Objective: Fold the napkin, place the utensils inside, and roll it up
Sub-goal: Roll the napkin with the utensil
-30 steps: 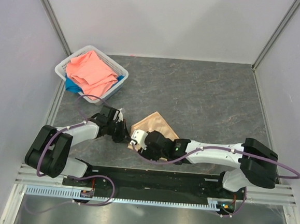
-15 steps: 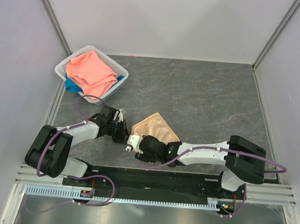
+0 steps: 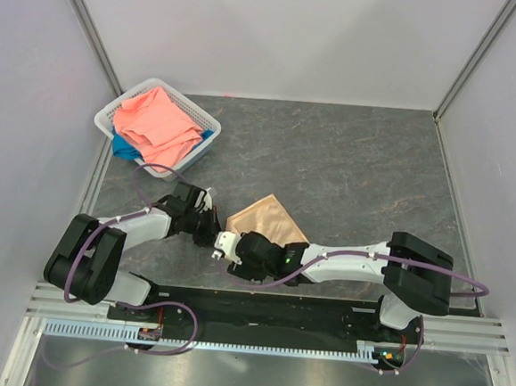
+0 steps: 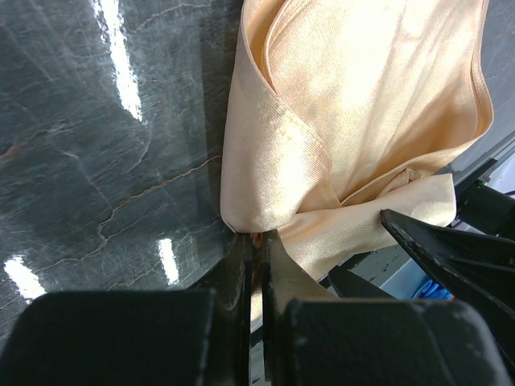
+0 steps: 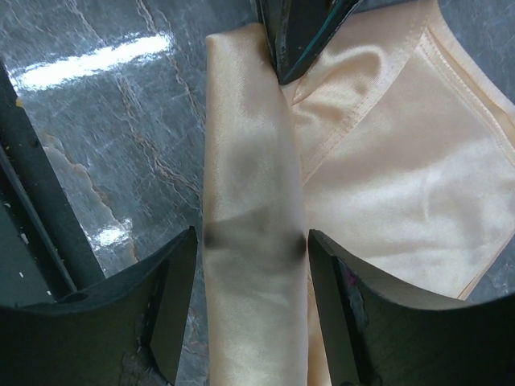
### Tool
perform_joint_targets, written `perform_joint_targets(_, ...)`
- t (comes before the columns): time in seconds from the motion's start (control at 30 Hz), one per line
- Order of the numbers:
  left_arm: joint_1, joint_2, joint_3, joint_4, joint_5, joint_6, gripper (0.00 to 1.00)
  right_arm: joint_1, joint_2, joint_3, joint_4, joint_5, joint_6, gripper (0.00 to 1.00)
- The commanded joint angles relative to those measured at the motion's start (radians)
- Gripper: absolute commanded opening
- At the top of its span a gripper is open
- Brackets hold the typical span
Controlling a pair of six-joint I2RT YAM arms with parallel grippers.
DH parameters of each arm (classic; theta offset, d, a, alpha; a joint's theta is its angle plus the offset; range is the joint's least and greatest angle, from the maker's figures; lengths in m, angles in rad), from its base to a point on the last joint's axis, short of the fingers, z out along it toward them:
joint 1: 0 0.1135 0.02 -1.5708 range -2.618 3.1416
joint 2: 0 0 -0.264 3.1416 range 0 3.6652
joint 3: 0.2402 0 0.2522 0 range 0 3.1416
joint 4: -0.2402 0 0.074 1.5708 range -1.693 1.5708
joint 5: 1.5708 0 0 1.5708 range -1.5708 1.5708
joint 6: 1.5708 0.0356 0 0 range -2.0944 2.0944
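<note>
Top external view, nearest the bases: the right gripper (image 3: 221, 244) stands spread astride the rolled edge of the shiny peach-gold satin napkin (image 3: 269, 216), a finger at each flank, while the left gripper (image 3: 208, 232) is pressed together, pinching that roll's end. The napkin lies partly folded on the dark grey marbled table (image 3: 358, 165) between the wrists. Farther back left, a white slatted plastic basket (image 3: 189, 156) holds a coral-pink cloth (image 3: 156, 122) over a blue cloth (image 3: 125, 149).

Noted a shiny peach-gold napkin (image 3: 269, 216), a dark grey table (image 3: 358, 165) marbled with pale and rusty veins, a coral-pink cloth (image 3: 156, 122), a blue cloth (image 3: 124, 150), a white lattice basket (image 3: 192, 156) and purple cables (image 3: 153, 165).
</note>
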State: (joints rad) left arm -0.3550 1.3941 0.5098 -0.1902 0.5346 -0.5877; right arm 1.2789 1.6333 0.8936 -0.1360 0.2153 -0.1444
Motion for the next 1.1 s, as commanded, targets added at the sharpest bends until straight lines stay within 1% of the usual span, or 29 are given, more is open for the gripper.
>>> perform_joint_targets(0.0,0.001,0.008,0.016,-0.018,0.007,0.043,0.02,-0.003,0.036,0.027,-0.008,0.013,0.009,0.66)
perform_joint_targets(0.2,0.001,0.008,0.018,-0.015,0.011,0.043,0.02,-0.018,0.056,0.025,-0.008,-0.027,0.008,0.66)
perform_joint_targets(0.27,0.001,0.006,0.016,-0.009,0.021,0.043,0.02,-0.032,0.069,0.027,-0.011,-0.047,0.011,0.63)
perform_joint_targets(0.3,0.001,0.005,0.015,-0.003,0.033,0.045,0.02,-0.038,0.074,0.027,-0.017,-0.083,0.014,0.62)
perform_joint_targets(0.33,0.001,0.002,0.013,0.008,0.037,0.043,0.02,-0.059,0.079,0.030,-0.023,-0.108,0.022,0.57)
perform_joint_targets(0.43,0.002,-0.021,0.007,0.029,0.054,0.043,0.16,-0.107,0.094,0.034,-0.040,-0.246,0.031,0.46)
perform_joint_targets(0.47,0.002,-0.052,0.006,0.031,0.045,0.043,0.28,-0.116,0.102,0.036,-0.048,-0.273,0.031,0.44)
perform_joint_targets(0.53,0.001,-0.088,0.001,0.031,0.016,0.042,0.40,-0.142,0.111,0.042,-0.066,-0.356,0.032,0.40)
perform_joint_targets(0.57,0.002,-0.107,-0.001,0.028,-0.005,0.040,0.50,-0.153,0.121,0.044,-0.073,-0.384,0.038,0.39)
perform_joint_targets(0.67,0.001,-0.179,-0.010,0.018,-0.050,0.037,0.62,-0.197,0.137,0.047,-0.082,-0.513,0.057,0.34)
perform_joint_targets(0.73,0.001,-0.227,-0.025,0.009,-0.091,0.032,0.67,-0.236,0.148,0.053,-0.085,-0.569,0.068,0.32)
perform_joint_targets(0.77,0.002,-0.242,-0.031,0.008,-0.114,0.029,0.69,-0.249,0.160,0.057,-0.094,-0.630,0.071,0.31)
perform_joint_targets(0.8,0.001,-0.268,-0.043,0.009,-0.122,0.025,0.69,-0.260,0.168,0.064,-0.100,-0.660,0.075,0.31)
perform_joint_targets(0.97,0.002,-0.343,-0.083,0.023,-0.163,0.020,0.70,-0.338,0.217,0.108,-0.128,-0.862,0.089,0.30)
perform_joint_targets(1.03,0.001,-0.375,-0.103,0.035,-0.166,0.022,0.70,-0.371,0.232,0.119,-0.126,-0.907,0.098,0.30)
perform_joint_targets(1.07,0.001,-0.386,-0.109,0.041,-0.162,0.020,0.70,-0.381,0.240,0.122,-0.125,-0.953,0.101,0.30)
